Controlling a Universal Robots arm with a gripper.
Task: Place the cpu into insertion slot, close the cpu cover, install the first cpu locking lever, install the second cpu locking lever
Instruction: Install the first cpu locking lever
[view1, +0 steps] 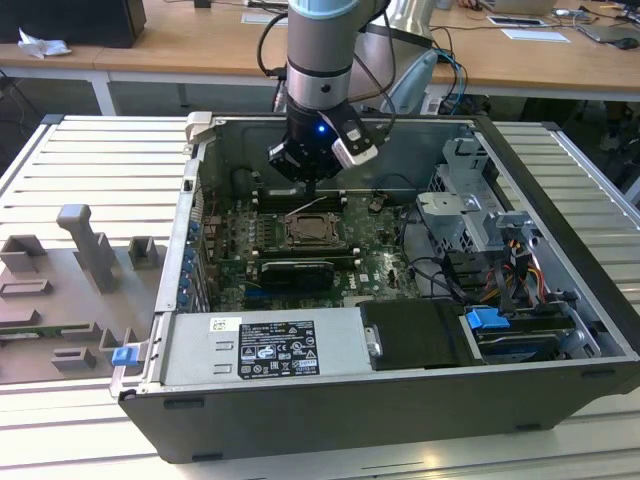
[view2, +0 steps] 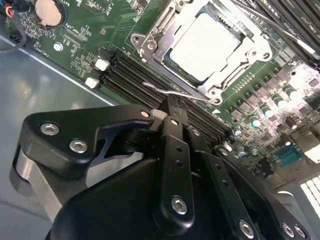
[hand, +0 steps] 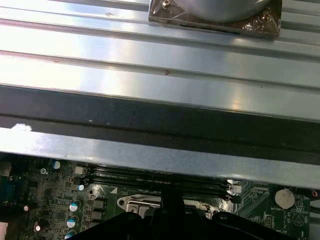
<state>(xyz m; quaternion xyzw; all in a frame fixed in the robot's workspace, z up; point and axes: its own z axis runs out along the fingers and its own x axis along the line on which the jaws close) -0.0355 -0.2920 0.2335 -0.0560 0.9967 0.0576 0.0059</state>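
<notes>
Second wrist view, cpu (view2: 205, 47) seated beneath cpu cover (view2: 162, 47)

The end effector (view2: 172, 109) hangs inside the case (view1: 560, 170), over the memory slots (view2: 131, 67). Just beyond it the cpu (view2: 205, 46) lies in the socket (view2: 142, 42), the cover (view2: 192, 78) around it, seemingly down. A lever (view2: 159, 88) lies just beside the end effector.
</notes>
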